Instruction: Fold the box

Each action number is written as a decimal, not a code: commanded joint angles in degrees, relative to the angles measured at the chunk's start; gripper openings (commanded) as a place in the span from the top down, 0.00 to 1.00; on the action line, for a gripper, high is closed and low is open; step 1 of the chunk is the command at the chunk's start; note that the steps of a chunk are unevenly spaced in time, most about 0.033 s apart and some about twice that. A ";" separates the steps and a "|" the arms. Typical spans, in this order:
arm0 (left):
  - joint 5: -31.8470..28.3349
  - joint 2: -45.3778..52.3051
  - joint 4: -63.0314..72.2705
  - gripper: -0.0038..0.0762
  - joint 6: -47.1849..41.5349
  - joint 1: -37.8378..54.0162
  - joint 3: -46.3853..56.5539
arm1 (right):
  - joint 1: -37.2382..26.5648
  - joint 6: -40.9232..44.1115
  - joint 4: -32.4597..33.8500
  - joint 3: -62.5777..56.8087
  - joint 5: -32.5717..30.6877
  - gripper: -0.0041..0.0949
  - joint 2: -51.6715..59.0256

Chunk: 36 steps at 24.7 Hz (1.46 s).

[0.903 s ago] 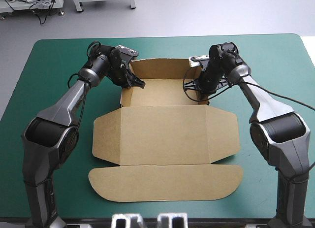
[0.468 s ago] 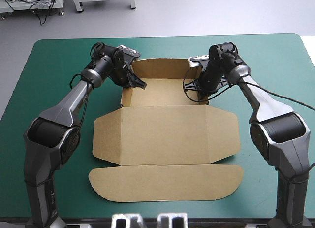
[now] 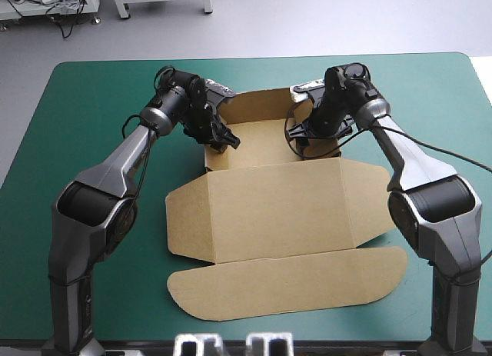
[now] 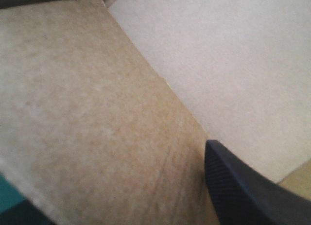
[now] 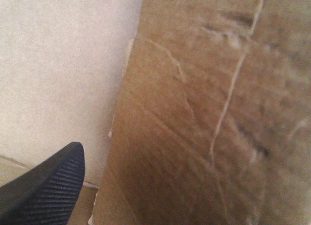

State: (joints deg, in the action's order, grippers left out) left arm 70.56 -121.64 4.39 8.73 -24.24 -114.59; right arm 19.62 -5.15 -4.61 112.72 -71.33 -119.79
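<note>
The brown box (image 3: 284,210) lies mid-table, its tray at the far end with walls raised (image 3: 261,106) and its lid and tongue flap (image 3: 292,283) spread flat toward the near edge. My left gripper (image 3: 223,137) stands at the tray's left wall, open. In the left wrist view the left gripper (image 4: 116,186) straddles that wall, one black finger (image 4: 243,191) inside the tray and the other hidden behind the board. My right gripper (image 3: 304,144) is at the tray's right wall, open. In the right wrist view the right gripper (image 5: 160,176) has the wall beside its visible finger (image 5: 48,186).
The teal-green cover (image 3: 92,102) shows bare on both sides of the box and along the far edge. The tongue flap reaches close to the table's near edge (image 3: 307,337).
Both grippers have opened from nearly shut. The whole box has slid to the right and turned slightly, and the left gripper has moved right with it.
</note>
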 commanded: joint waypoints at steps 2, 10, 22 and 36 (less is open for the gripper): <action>3.24 3.48 -3.04 0.35 -0.01 -0.73 -8.31 | 0.42 -1.05 -0.41 6.01 -0.10 0.18 4.22; 3.24 3.38 1.62 0.35 -0.77 2.67 -10.99 | -1.63 -0.80 3.12 6.94 -0.10 0.18 5.26; 3.22 5.62 -3.29 0.37 0.58 5.32 -10.99 | -9.22 -3.40 -4.30 6.94 -0.20 0.18 8.59; 3.31 29.95 -5.55 0.96 12.06 5.32 -1.02 | -9.22 -5.94 -7.27 7.35 1.53 0.18 9.06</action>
State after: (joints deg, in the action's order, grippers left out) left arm 71.60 -97.80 0.00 19.77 -18.97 -119.17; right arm 10.75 -10.38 -10.44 118.33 -71.29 -113.74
